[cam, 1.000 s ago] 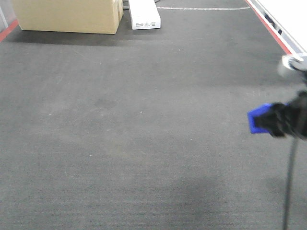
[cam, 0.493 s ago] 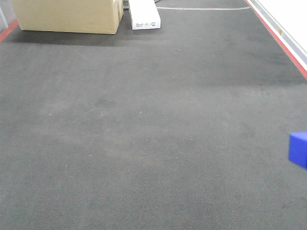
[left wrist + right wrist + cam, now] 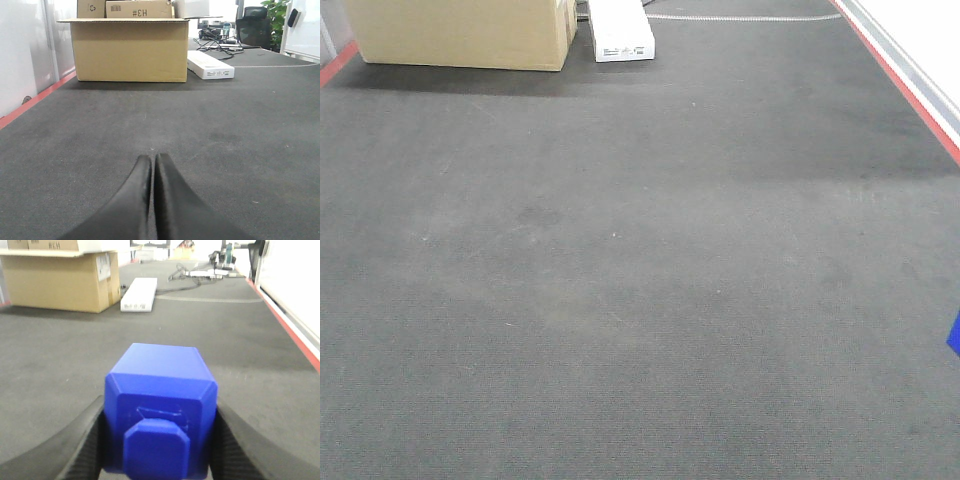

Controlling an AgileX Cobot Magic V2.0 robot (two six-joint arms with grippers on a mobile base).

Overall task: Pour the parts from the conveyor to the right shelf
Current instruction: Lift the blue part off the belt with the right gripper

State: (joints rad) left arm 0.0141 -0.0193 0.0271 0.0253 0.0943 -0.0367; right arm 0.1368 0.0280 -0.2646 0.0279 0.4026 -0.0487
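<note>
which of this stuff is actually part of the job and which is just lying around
Part of the job: blue block, held in the right gripper; conveyor belt.
Just lying about: cardboard box; white flat box; cables, all at the belt's far end.

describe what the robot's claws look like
Both claws are plain black. The left claw has two smooth curved fingers tapering to narrow tips. The right claw shows broad curved matte fingers. No cables or markings show.
</note>
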